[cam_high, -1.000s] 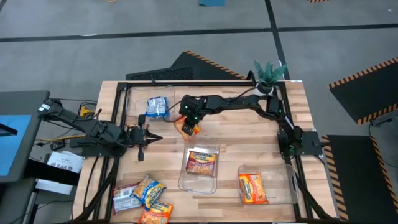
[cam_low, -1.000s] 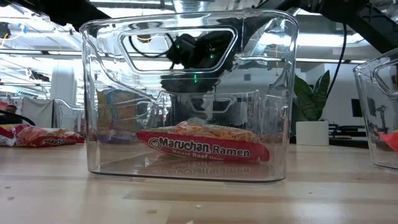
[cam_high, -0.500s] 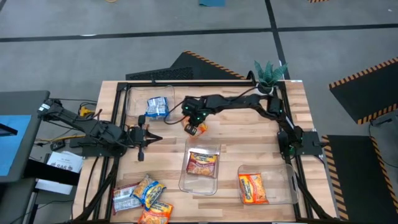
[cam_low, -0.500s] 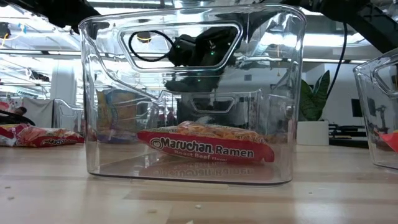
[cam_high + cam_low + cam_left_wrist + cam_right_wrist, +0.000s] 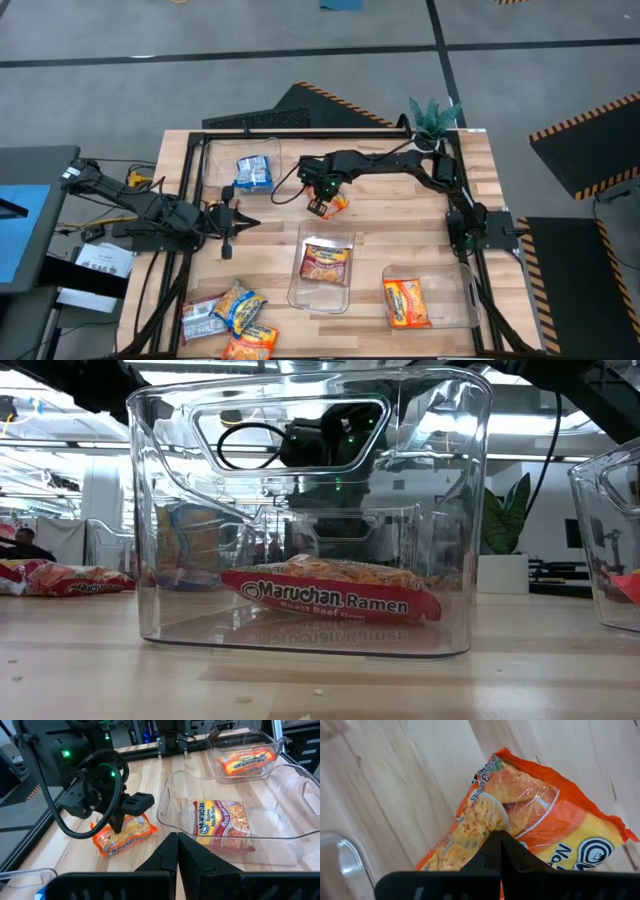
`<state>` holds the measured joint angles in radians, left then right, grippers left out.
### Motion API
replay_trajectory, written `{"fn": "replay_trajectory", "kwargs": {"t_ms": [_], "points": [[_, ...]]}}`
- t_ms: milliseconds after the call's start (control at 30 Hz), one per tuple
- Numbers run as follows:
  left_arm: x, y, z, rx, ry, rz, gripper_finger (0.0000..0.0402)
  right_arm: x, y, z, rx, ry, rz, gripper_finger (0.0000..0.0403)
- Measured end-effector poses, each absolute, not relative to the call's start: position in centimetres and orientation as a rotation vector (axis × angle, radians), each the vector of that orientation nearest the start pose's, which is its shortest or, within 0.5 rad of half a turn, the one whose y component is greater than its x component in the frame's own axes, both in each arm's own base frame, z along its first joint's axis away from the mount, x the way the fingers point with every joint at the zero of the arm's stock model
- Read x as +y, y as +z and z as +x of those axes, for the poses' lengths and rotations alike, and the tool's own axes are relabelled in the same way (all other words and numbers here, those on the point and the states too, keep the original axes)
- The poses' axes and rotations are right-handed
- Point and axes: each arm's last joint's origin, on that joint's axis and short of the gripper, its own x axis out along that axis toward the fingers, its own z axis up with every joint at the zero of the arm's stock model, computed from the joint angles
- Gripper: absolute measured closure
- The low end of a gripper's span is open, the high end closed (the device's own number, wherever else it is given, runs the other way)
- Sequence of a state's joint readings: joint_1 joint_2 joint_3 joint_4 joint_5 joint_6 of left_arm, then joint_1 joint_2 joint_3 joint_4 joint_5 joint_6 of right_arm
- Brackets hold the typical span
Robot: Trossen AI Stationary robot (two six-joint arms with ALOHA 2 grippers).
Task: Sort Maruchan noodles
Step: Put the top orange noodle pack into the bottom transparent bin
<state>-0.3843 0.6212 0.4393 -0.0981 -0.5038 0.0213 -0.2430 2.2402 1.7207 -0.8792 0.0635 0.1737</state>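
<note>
Grey floor with black-and-yellow hazard tape surrounds the wooden table [image 5: 380, 215], which has a small potted plant [image 5: 433, 121] at its far right corner.

Three clear plastic bins stand on it. The far-left bin [image 5: 240, 160] holds one blue packet [image 5: 253, 172]. The middle bin [image 5: 323, 264] holds one red-brown packet [image 5: 325, 260], lying flat with "Maruchan Ramen" legible in the low view. The near-right bin [image 5: 430, 297] holds one orange packet [image 5: 407, 302].

Seven Maruchan packets can be counted: the three in the bins, one orange packet at the right arm's fingers, and three loose ones at the near-left corner of the table: a red-brown and silver one [image 5: 203, 316], a blue and yellow one [image 5: 240, 307] partly over it, and an orange one [image 5: 250, 346] at the table's edge.

The right gripper [image 5: 320, 207] reaches across the table to a spot between the far-left bin and the middle bin. Its fingers are clamped together on the orange packet it carries [image 5: 334, 204], which in the left wrist view hangs tilted just above the wood beside the middle bin; whether it touches the table cannot be told. The right wrist view shows the fingers [image 5: 500, 851] closed at the middle of the wrapper's face.

The left gripper [image 5: 243, 222] waits over the left side of the table, fingers together and holding nothing.
</note>
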Motion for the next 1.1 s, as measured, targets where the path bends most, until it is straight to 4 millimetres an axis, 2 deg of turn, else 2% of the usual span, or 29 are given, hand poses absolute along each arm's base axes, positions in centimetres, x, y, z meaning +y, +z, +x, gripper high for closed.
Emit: {"fn": "replay_trajectory", "kwargs": {"t_ms": [233,400,500,667,900,1100], "points": [[-4.2,24.3,14.0,0.282,0.118,0.13,0.0401,-10.9,14.5,41.8,1.475,-0.465,0.193,0.0394],[-4.2,24.2,14.0,0.294,0.119,0.128,0.0401,-10.2,14.4,40.4,1.475,-0.511,0.166,0.0394],[-4.2,24.2,14.0,0.293,0.119,0.125,0.0401,-9.7,14.4,38.6,1.472,-0.555,0.166,0.0394],[-4.2,24.3,14.0,0.287,0.12,0.124,0.0401,-8.7,14.8,35.3,1.344,-0.591,0.25,0.0394],[-4.2,24.5,14.1,0.267,0.12,0.115,0.0401,-6.0,14.3,30.9,1.219,-0.618,0.337,0.0394],[-4.2,24.5,14.1,0.267,0.125,0.116,0.0401,-3.6,14.4,28.3,1.184,-0.63,0.367,0.0393]]}}
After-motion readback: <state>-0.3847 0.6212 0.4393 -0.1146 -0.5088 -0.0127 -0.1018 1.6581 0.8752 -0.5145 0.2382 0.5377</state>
